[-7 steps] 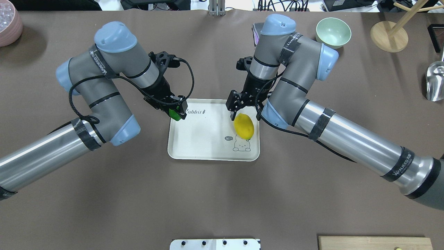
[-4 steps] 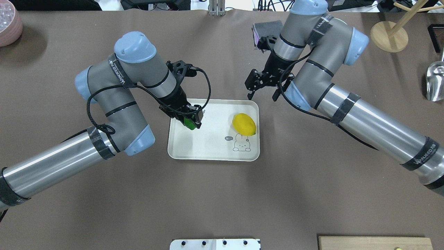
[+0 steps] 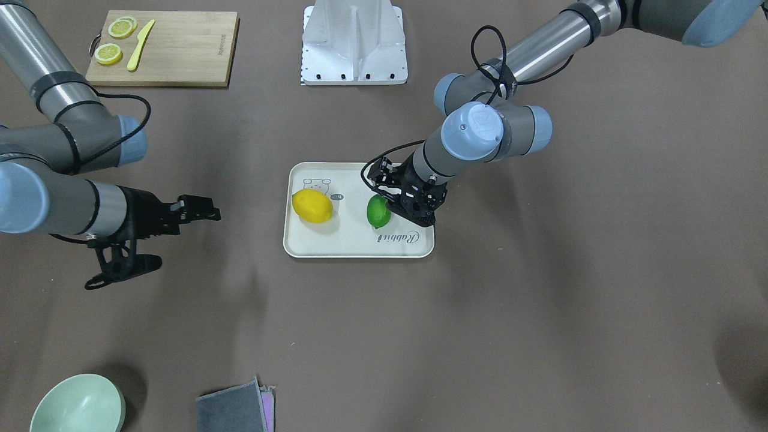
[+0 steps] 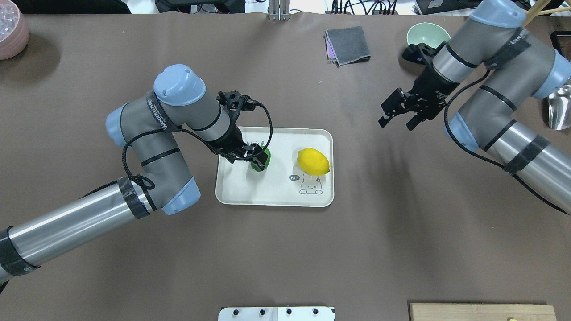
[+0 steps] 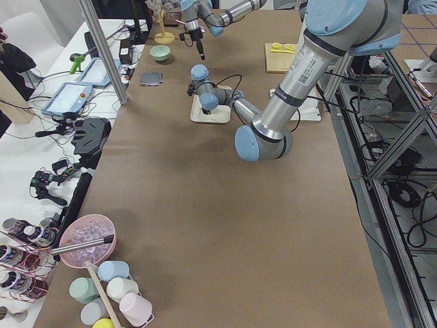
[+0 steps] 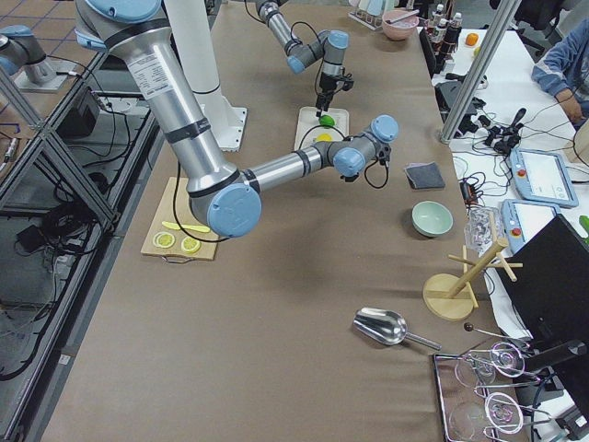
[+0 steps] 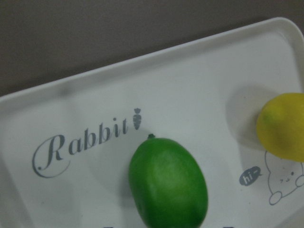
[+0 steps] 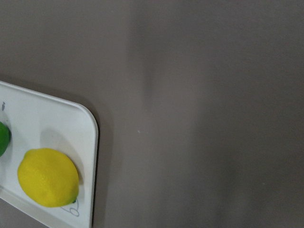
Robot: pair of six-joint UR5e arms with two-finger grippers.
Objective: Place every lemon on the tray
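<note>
The cream-white tray (image 4: 274,191) lies mid-table. The yellow lemon (image 4: 313,161) lies on its right part, above the bear drawing, and shows in the front view (image 3: 312,206) and the right wrist view (image 8: 47,176). My left gripper (image 4: 258,156) is open just above the green lemon (image 4: 262,160), which rests on the tray by the "Rabbit" script; the lemon also shows in the left wrist view (image 7: 168,183) and the front view (image 3: 378,212). My right gripper (image 4: 397,119) is open and empty, well right of the tray over bare table.
A folded grey cloth (image 4: 348,44) and a pale green bowl (image 4: 424,33) lie at the back right. A wooden stand (image 4: 499,47) and a metal scoop (image 4: 560,107) are far right. A bamboo board (image 3: 180,48) holds lemon slices and a yellow knife.
My left gripper has carried the green lemon rightward over the tray. My right gripper has drawn back to the far right, away from the yellow lemon left on the tray.
</note>
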